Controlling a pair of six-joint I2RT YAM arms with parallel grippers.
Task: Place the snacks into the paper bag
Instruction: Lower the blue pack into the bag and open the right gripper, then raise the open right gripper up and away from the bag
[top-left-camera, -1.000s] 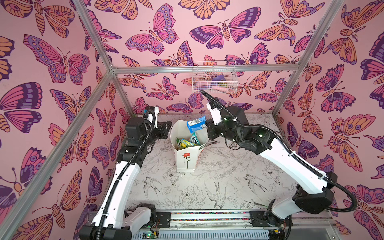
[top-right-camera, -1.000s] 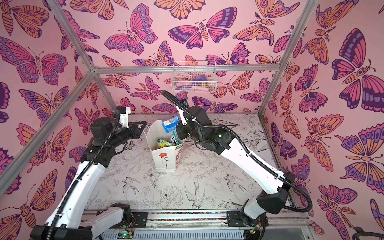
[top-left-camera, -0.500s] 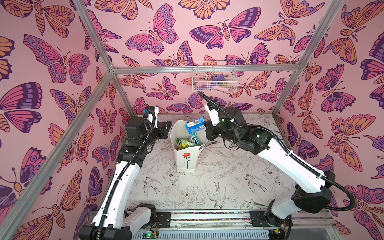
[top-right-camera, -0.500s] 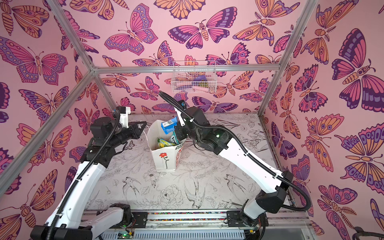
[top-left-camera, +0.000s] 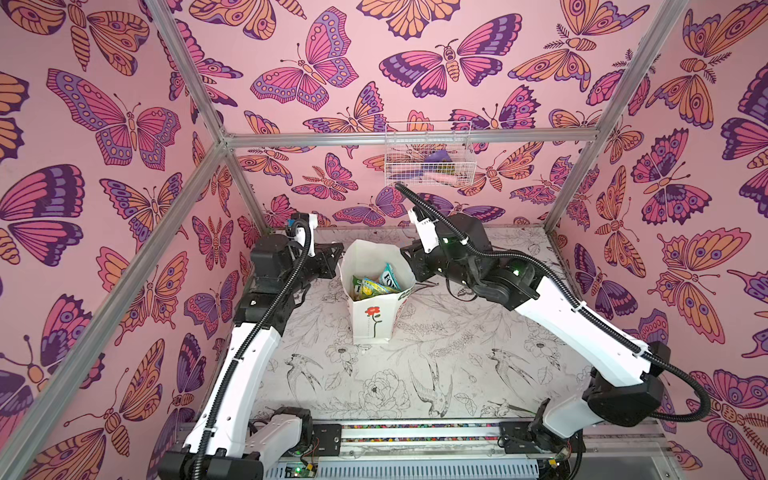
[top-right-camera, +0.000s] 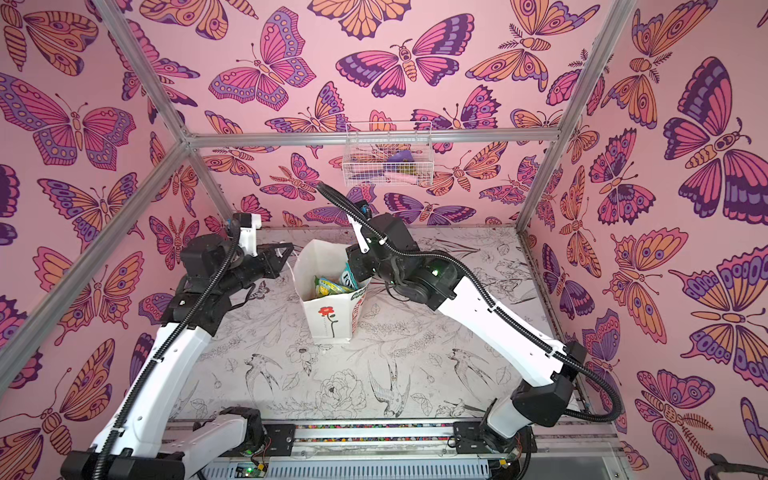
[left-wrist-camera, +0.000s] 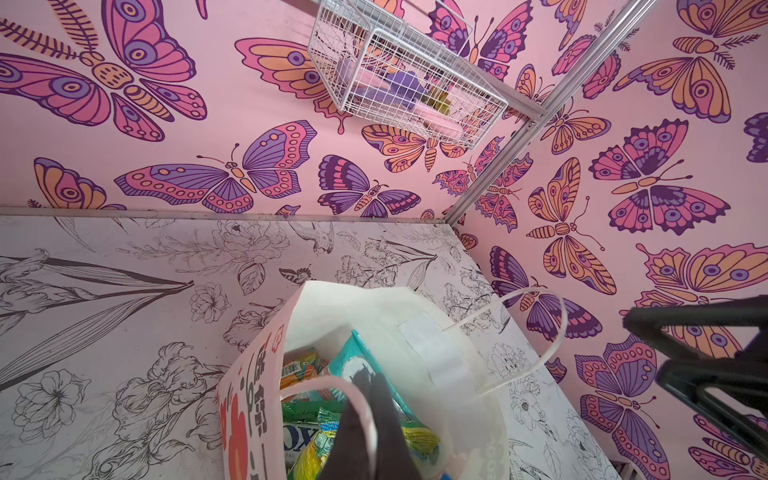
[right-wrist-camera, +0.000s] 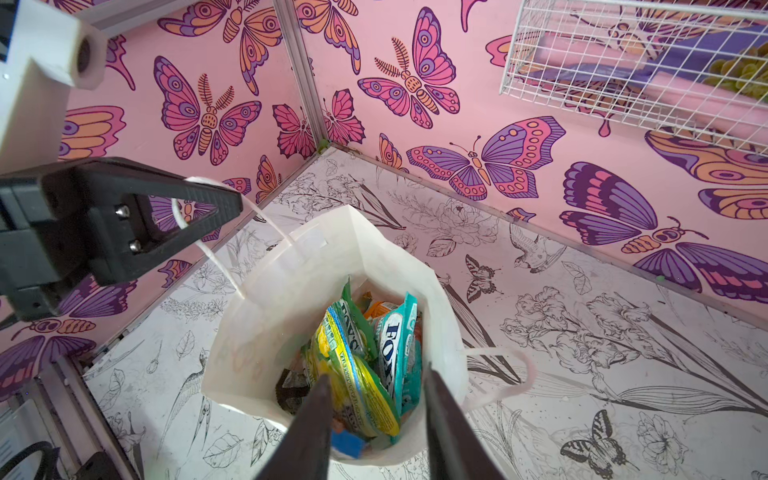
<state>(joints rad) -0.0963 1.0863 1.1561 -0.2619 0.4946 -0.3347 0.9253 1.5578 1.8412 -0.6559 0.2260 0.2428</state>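
Right wrist view, down into tall white paper bag (right-wrist-camera: 270, 316): glossy candy packets (right-wrist-camera: 365, 365) standing on edge inside, green-yellow against teal "FOX'S" bag (right-wrist-camera: 397, 345), orange packet (right-wrist-camera: 380, 309) behind, small blue-white packet (right-wrist-camera: 347, 444) and dark wrapper (right-wrist-camera: 291, 390) low in the pile. Right gripper (right-wrist-camera: 376, 374) poised just above the open mouth, jaws apart, holding nothing. Left gripper (right-wrist-camera: 230, 203) pinched together on white cord handle (right-wrist-camera: 266, 219), cord drawn out to the bag's left. Seen in both top views: bag upright on flower-printed table (top-left-camera: 415, 353), toward the far side, between the two arms, red flower facing near. White wire basket (top-left-camera: 428, 153) mounted on far wall.
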